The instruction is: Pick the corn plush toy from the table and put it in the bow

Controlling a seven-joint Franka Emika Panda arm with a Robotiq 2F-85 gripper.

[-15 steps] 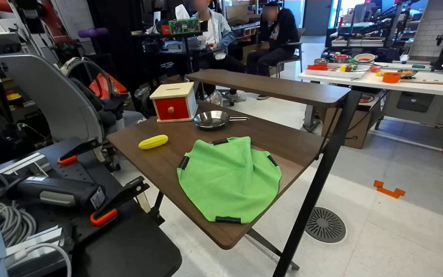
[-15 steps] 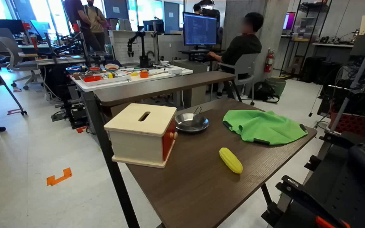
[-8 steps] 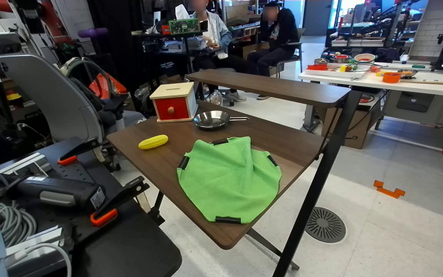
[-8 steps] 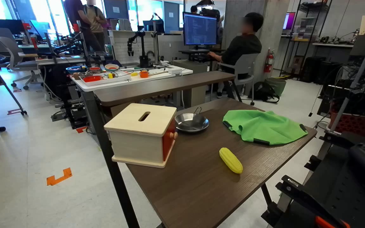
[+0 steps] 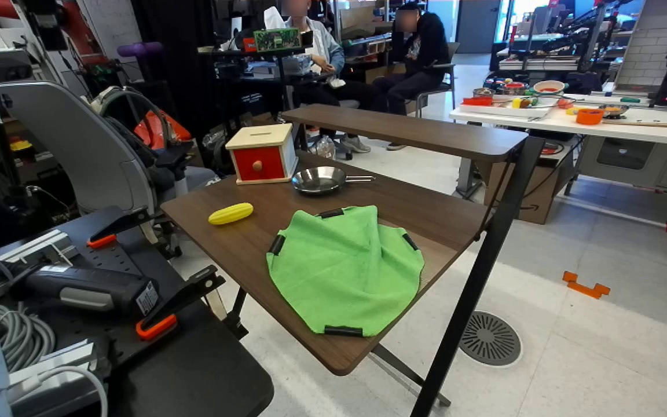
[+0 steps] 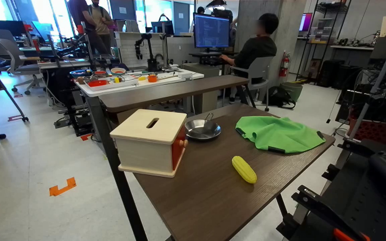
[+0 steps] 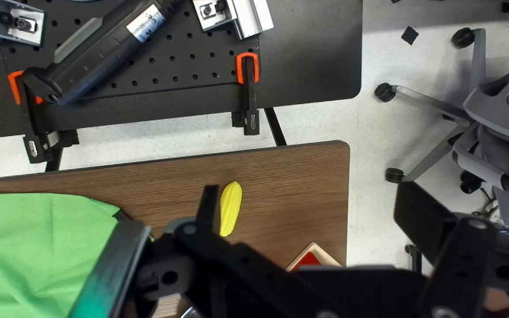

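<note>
1. Our claw (image 7: 309, 203) is released: in the wrist view its fingers (image 7: 208, 207) stand wide apart, one seen against the brown table (image 7: 298, 185), the other past its right edge.
2. Below, we see the corn plush toy (image 7: 230, 209) lying on the table, showing just beside one finger in that view.
3. Far of the toy there, we have a strip of wood, the table's long edge, a gap of floor (image 7: 170, 137) and the black bench (image 7: 312, 57), whose two clamps (image 7: 249, 92) reach into the gap. Rightward, a broader stretch of wood runs to the short edge.
4. The toy's long axis runs near to far there, its far end leaning slightly right, aimed at the long edge. Which end is the tip we cannot tell.
5. In an exterior view we find the green cloth (image 5: 345, 272) near and right of the toy, the metal pan (image 5: 317, 180) far and right, just beside the wooden box (image 5: 272, 159). A raised shelf (image 5: 403, 130) spans the table's far side.
</note>
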